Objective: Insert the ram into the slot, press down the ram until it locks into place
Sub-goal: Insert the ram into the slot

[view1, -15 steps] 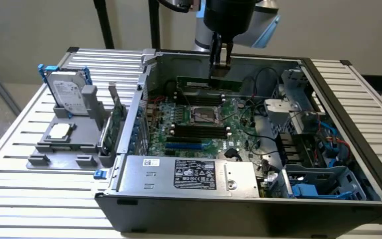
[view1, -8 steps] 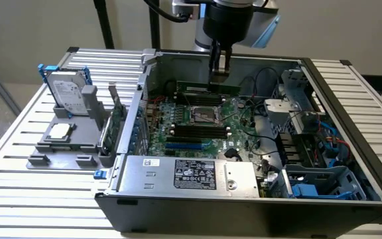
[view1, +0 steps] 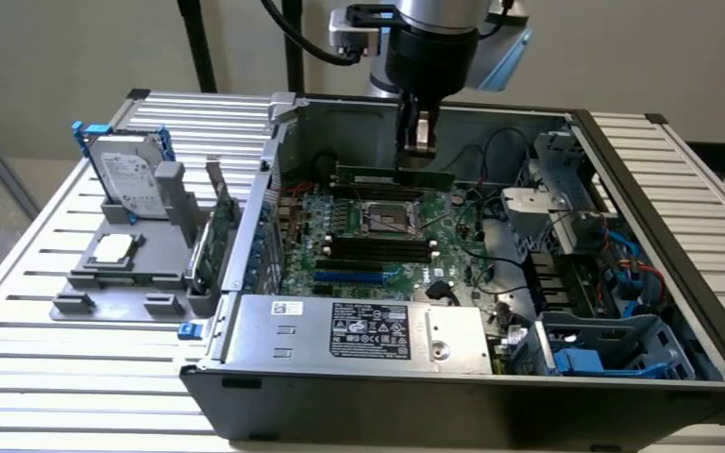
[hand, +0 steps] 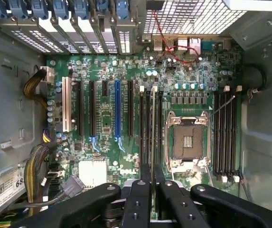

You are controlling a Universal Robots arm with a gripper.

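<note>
Gripper (hand: pixel 153 184) clamped on the ram (hand: pixel 153 126), which hangs edge-down over the black slots (hand: pixel 143 128) beside the processor socket (hand: pixel 188 141), apparently clear of them. Insertion is in hand, and it calls for squaring the ram's edge with one slot.

— What are you holding?
— My gripper (view1: pixel 421 151) is clamped on the ram (view1: pixel 395 176), which I hold level under me inside the open case (view1: pixel 376 406).
— And the slot (view1: pixel 381 247)?
— It's below me, among the parallel black sockets (view1: pixel 376 256) on the motherboard (view1: pixel 457 260), just past the processor socket (view1: pixel 388 218). The ram hangs clear of it.
</note>
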